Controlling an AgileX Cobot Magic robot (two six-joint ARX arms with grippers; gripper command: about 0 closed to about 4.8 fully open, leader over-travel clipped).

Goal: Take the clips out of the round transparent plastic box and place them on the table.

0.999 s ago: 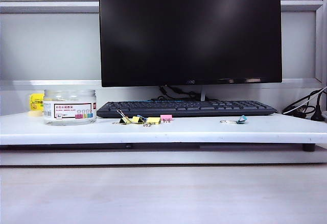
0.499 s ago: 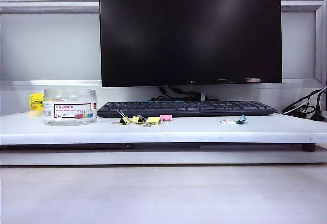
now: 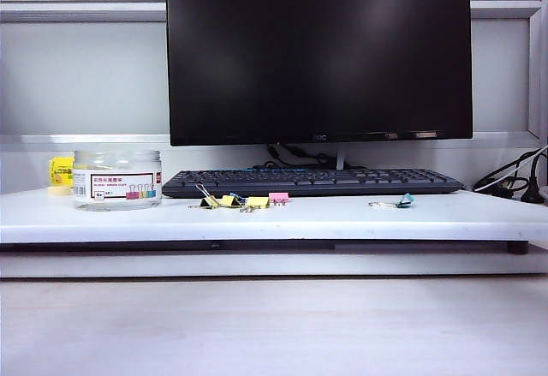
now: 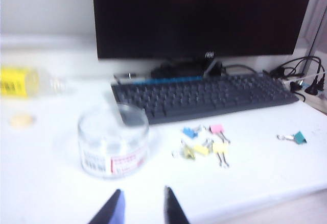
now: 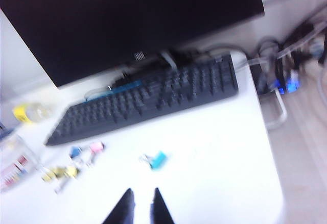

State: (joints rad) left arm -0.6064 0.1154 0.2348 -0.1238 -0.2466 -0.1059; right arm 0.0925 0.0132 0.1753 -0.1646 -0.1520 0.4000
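The round transparent plastic box [image 3: 116,179] stands upright on the left of the table [image 3: 360,218], lid off; nothing coloured shows inside it [image 4: 113,142]. Yellow clips [image 3: 229,199] lie in a small cluster on the table in front of the keyboard, right of the box [image 4: 204,149] [image 5: 60,172]. No arm shows in the exterior view. My left gripper [image 4: 143,196] hovers open and empty, short of the box. My right gripper [image 5: 142,193] is shut, fingers close together with nothing between them, held back from the teal clip [image 5: 156,158].
A pink clip [image 3: 278,197] and a blue clip [image 4: 190,131] lie with the yellow ones. A black keyboard [image 3: 312,182] and monitor [image 3: 318,55] stand behind. A clear bottle with a yellow label [image 3: 60,170] sits behind the box. Cables and a power strip [image 3: 518,186] lie at the far right.
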